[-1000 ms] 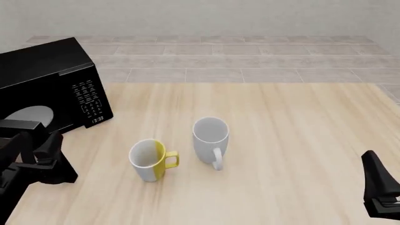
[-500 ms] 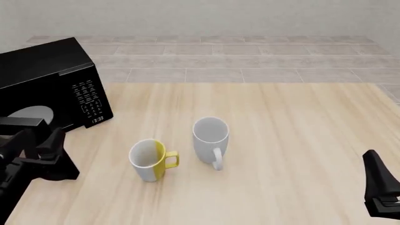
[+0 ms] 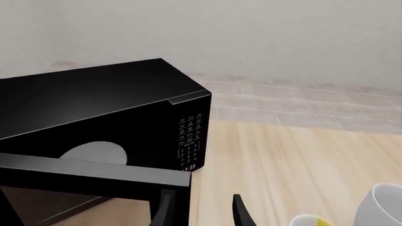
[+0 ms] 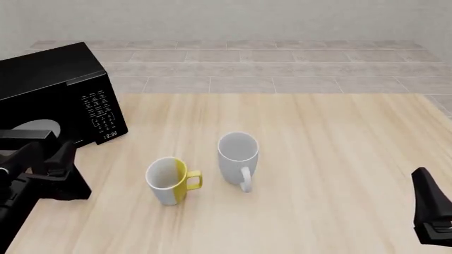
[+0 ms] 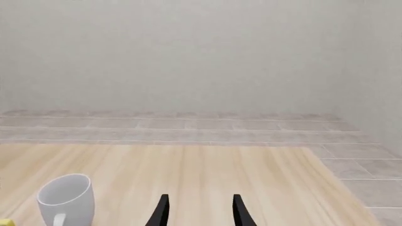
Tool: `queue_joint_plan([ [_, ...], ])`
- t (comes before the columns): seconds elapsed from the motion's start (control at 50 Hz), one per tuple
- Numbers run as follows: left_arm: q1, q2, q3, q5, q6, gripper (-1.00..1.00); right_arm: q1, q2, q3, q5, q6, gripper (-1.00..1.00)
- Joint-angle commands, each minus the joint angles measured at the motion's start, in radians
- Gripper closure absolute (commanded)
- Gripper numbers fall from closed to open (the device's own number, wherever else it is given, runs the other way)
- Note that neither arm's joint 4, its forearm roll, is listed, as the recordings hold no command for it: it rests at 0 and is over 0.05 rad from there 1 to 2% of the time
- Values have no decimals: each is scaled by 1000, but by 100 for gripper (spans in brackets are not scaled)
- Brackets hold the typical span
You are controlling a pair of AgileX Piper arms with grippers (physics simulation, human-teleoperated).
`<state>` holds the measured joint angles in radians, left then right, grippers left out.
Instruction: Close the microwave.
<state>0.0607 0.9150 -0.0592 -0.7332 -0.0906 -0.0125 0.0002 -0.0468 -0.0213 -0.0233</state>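
The microwave (image 4: 53, 90) is a glossy black box at the table's far left, with its button panel (image 4: 102, 114) facing the mugs. Its door (image 4: 25, 134) stands swung open toward me, and the white turntable (image 4: 39, 126) shows inside. My left gripper (image 4: 62, 159) is open just in front of the door's free end. In the left wrist view that door (image 3: 94, 173) crosses in front of the oven, and its end lies by one of the left gripper (image 3: 201, 212) fingers. My right gripper (image 4: 422, 182) is open and empty at the near right, also seen in its wrist view (image 5: 199, 211).
A yellow-and-white mug (image 4: 168, 180) and a white mug (image 4: 238, 153) stand mid-table, right of the left gripper. The white mug (image 5: 66, 197) also shows in the right wrist view. A tiled floor lies beyond the table's far edge.
The left gripper has moved a little forward and to the right. The door's top edge has shifted slightly toward the oven, hiding more of the turntable. The right arm is nearly still.
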Motion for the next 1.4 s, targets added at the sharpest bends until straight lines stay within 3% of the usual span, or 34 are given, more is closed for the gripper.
queue_joint_plan([
  [0.02, -2, 88, -12, -7, 7, -100, 3, 0, -9, 5, 2, -100],
  [0.62, 4, 96, -25, -4, -4, -100, 7, 0, -18, 14, -1, -100],
  [0.78, 11, 172, -35, -58, -5, -100, 9, 0, -36, 24, 5, -100],
  [1.4, 10, 257, -47, -109, -14, -100, 23, 0, -57, 40, 13, -100],
])
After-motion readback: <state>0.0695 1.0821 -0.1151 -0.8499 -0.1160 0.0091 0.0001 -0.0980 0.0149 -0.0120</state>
